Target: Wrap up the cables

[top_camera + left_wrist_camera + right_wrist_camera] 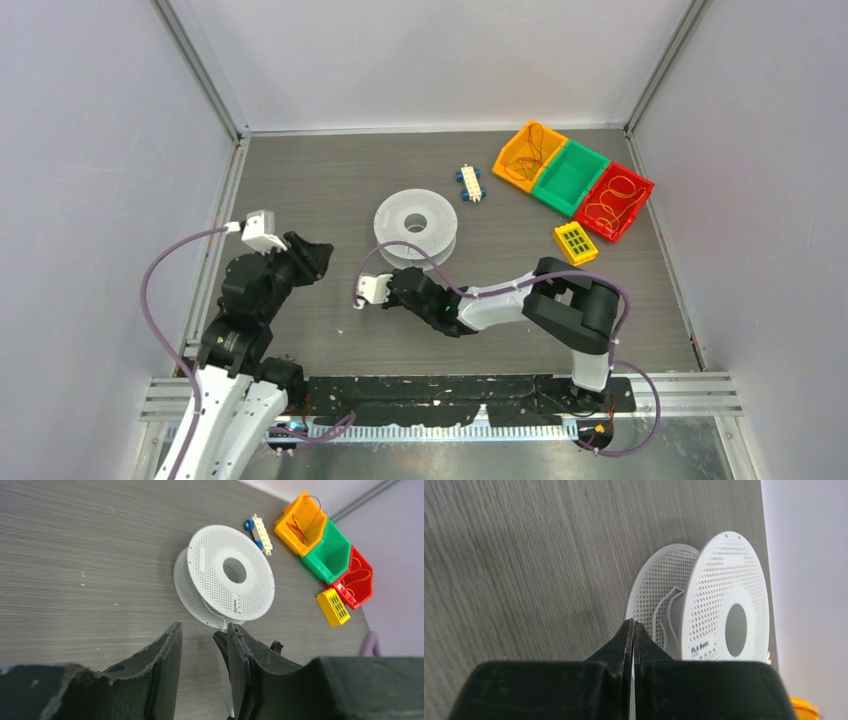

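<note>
The left gripper [202,632] holds its fingers partly apart. The right arm [520,298] stretches leftward, with the right gripper [633,626] pressed fully closed.

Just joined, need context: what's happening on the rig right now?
Cable wrapping on the white spool. The right gripper is shut just in front of it, beside the thin white cable looped between its flanges; whether the cable is pinched isn't clear. The left gripper is open and empty, off to the left.
</note>
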